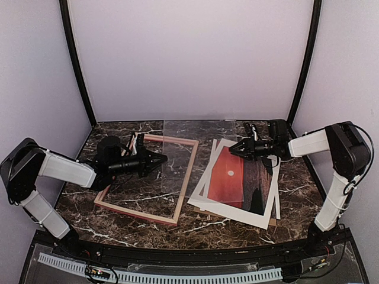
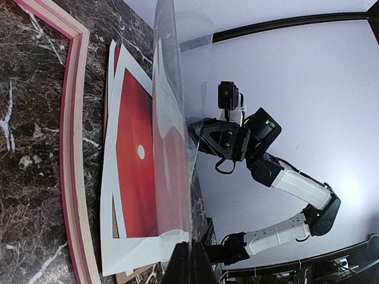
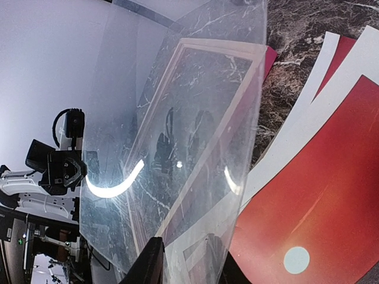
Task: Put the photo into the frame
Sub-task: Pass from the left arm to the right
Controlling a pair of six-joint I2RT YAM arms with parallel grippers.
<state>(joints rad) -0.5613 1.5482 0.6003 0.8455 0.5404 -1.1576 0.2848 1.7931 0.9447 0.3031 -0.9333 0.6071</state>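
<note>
Nearest the arms, the frame lay flat on the left half of the table. Its pale wooden side faced up, which I judged to be the back, turned so that it could be loaded from behind. Its opening showed only bare marble.

On the right half, near the front edge, the photo lay face up, well apart from the frame and not yet in it. It sat in a loose, skewed stack with the white mat board, and a brown backing board peeped out underneath. I could not settle the exact layering of print and mat.

Further back, a clear sheet was held roughly flat between the two arms, above the frame's right rail and the gap beside the stack. It was probably the glazing, held roughly level so it touched neither the print nor the frame.

The left gripper was clamped tight on the sheet's left edge; its wrist view showed the pane running straight into the fingers. The right gripper met the opposite edge with a jaw on either side of the pane and a narrow gap between them. Whether it pinched the sheet or merely straddled it I could not tell. If only one side gripped, the thin pane might swing or bow.
</note>
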